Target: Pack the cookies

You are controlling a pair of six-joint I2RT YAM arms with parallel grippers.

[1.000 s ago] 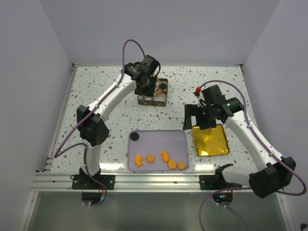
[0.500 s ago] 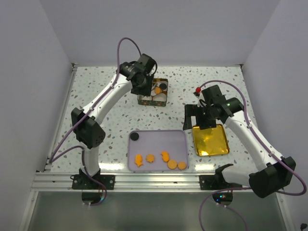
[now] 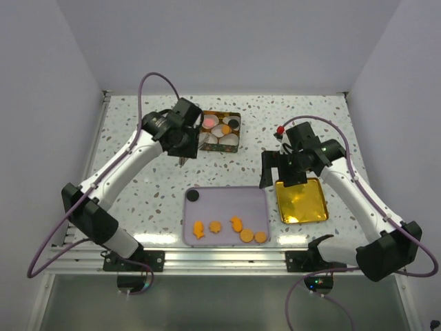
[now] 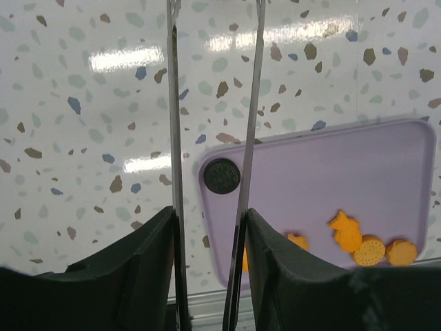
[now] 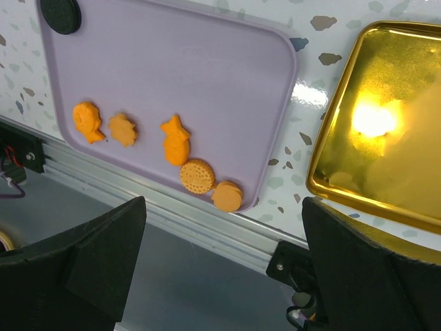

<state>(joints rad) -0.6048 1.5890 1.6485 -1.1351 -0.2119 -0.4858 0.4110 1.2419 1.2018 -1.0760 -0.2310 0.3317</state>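
Speckled terrazzo tabletop point(image 3: 138, 200), enclosed by plain pale walls.

1. Five orange cookies point(image 3: 236, 223) lie in a loose row along the near edge of a lavender tray point(image 3: 234, 203), which sits at 6 o'clock on the table. Shapes include rounds and a fish.
2. One black cookie point(image 3: 193, 196) lies apart from them in the tray's 10 o'clock corner.
3. A pink cookie point(image 3: 209, 123), a second black cookie point(image 3: 233, 123) and a tan cookie point(image 3: 225, 129) sit inside an open tin point(image 3: 220, 145) at 12 o'clock from the tray, well apart from it.
4. A shallow gold pan point(image 3: 301, 200) lies just beside the tray at 3 o'clock, not touching it.
5. Left gripper point(image 4: 215, 10): thin fingers parallel with a narrow gap, nothing between them. It hangs over bare tabletop at 8 o'clock from the tin.
6. Right gripper point(image 5: 224, 203): spread wide, holding nothing. It hangs above the far edge of the gold pan.
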